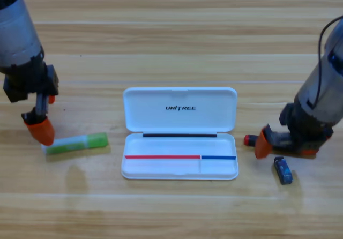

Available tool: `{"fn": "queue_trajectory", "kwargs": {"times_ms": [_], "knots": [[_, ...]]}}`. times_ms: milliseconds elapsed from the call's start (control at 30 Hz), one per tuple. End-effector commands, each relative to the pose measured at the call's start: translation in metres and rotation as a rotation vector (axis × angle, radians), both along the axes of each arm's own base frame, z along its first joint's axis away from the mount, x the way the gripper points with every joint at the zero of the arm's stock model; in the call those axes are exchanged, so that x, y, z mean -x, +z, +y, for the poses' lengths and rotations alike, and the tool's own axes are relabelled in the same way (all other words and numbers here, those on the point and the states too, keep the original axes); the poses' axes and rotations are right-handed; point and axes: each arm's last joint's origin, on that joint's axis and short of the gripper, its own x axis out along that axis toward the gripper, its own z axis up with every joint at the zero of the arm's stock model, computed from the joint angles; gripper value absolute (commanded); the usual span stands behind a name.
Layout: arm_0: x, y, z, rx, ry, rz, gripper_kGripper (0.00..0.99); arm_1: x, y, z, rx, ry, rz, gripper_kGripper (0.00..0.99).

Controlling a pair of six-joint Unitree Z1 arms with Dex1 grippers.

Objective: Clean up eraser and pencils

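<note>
Table: wooden table (171, 46) with pale planks, seen from above.
Case: white case (179, 133) lies open at the middle, lid tipped back, tray toward the near edge.
Left gripper: left gripper (42, 132) points down at the pale end of the green pencil (77, 143); whether its jaws are parted or holding anything cannot be told.
Green pencil: flat on the wood, left of the case, slightly slanted.
Right gripper: right gripper (268, 142) lies low, right of the case, over the black-and-red pencil (250, 140), of which only 1 red end shows; grip cannot be told.
Eraser: eraser (283, 170) rests just below the right gripper, apart from the case.
</note>
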Motion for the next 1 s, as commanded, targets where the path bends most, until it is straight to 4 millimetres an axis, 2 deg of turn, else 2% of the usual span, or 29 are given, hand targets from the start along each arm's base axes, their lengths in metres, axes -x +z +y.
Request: {"fn": "queue_trajectory", "kwargs": {"times_ms": [33,200,433,467,733,767,900,1000], "knots": [[-0.012,-0.026,-0.001,0.000,0.031,0.091,0.963,-0.001,-0.037,-0.008,0.077,-0.044,0.110,0.838],[-0.013,-0.034,-0.004,0.020,0.003,0.120,0.969,-0.001,-0.050,-0.007,0.098,-0.053,0.146,0.838],[-0.026,-0.043,-0.011,0.017,-0.042,0.123,0.976,-0.003,-0.061,-0.002,0.105,-0.046,0.177,0.805],[-0.026,-0.044,-0.011,0.016,-0.043,0.124,0.976,-0.002,-0.063,-0.001,0.105,-0.043,0.183,0.750],[-0.029,-0.052,-0.012,0.019,-0.048,0.117,0.976,-0.003,-0.073,0.007,0.102,-0.025,0.217,0.032],[-0.029,-0.053,-0.012,0.019,-0.047,0.119,0.976,-0.003,-0.074,0.008,0.104,-0.025,0.219,0.000],[-0.029,-0.057,-0.012,0.020,-0.047,0.119,0.976,-0.004,-0.076,0.011,0.095,-0.005,0.245,0.000],[-0.031,-0.061,-0.012,0.019,-0.045,0.122,0.976,-0.007,-0.048,0.015,0.106,0.130,0.269,0.000]]}}
